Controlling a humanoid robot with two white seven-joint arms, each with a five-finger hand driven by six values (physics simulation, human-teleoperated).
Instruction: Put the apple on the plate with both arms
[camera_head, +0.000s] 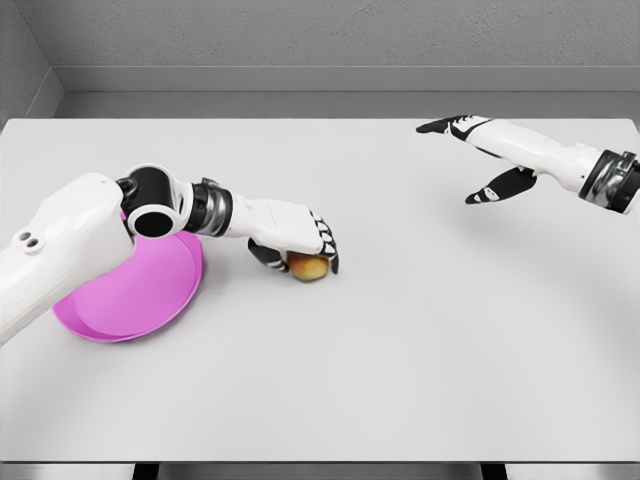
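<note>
My left robot hand clamped over apple — plate just left on surface; right robot hand spread, far right.

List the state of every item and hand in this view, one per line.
apple: on the table, under the left hand's fingers, not on the plate.
plate: pink, empty, partly hidden by the left arm.
left hand: curled over the apple.
right hand: open, holding nothing.

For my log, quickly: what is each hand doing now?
Left hand: closed on the apple.
Right hand: open, holding nothing.
</note>
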